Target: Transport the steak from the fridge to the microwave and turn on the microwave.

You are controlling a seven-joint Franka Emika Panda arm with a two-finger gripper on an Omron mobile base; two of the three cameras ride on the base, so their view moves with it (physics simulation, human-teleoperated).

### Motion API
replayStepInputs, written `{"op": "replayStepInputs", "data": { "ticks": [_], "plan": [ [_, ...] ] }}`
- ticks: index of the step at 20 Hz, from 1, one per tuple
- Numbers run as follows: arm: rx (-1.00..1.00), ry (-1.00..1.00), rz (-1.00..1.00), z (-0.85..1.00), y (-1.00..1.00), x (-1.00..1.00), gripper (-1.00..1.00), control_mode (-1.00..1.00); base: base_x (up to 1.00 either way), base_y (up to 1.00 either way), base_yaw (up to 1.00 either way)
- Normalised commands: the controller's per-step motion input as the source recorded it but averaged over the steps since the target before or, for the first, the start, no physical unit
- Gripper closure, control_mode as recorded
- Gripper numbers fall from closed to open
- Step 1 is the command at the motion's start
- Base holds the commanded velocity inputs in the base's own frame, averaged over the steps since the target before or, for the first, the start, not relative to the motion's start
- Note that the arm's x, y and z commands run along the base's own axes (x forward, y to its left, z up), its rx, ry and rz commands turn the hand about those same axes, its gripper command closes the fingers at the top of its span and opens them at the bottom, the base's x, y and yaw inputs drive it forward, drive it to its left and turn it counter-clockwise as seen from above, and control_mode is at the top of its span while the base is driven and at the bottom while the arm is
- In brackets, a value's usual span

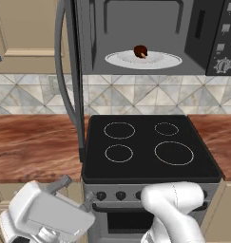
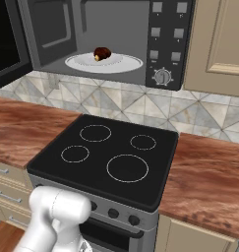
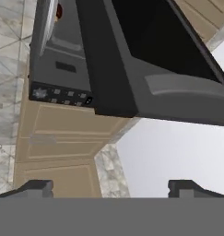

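The steak (image 1: 140, 51) (image 2: 102, 53), a small dark brown lump, lies on the round white turntable plate (image 1: 159, 60) (image 2: 126, 64) inside the microwave (image 1: 202, 33) (image 2: 165, 39). The microwave's door (image 1: 72, 71) (image 2: 8, 44) (image 3: 132, 55) stands swung wide open to the left. My gripper (image 1: 75, 192) (image 3: 111, 189) is low at the front left, below the door's free edge and well apart from it. It points up at the door and is open with nothing between its fingertips (image 3: 37, 186). A sliver of the steak (image 3: 59, 10) shows in the hand view. The fridge is out of view.
A black four-ring stove (image 1: 150, 142) (image 2: 106, 152) with front knobs sits under the microwave. Wooden counter (image 1: 31, 142) (image 2: 209, 177) runs on both sides, with a tiled backsplash behind. Beige wall cabinets (image 1: 22, 33) (image 2: 219, 44) flank the microwave. The control panel and knob (image 1: 223, 65) (image 2: 163, 77) are on its right side.
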Motion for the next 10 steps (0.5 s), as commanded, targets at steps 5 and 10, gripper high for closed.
{"op": "replayStepInputs", "data": {
  "ticks": [5, 10],
  "plan": [
    [-0.02, -0.01, -0.14, -0.13, 0.29, 0.41, -1.00, -1.00, 0.00, 0.00, 0.00],
    [0.00, -0.03, -0.16, -0.27, 0.29, 0.35, -1.00, -1.00, 0.00, 0.00, 0.00]
  ]
}}
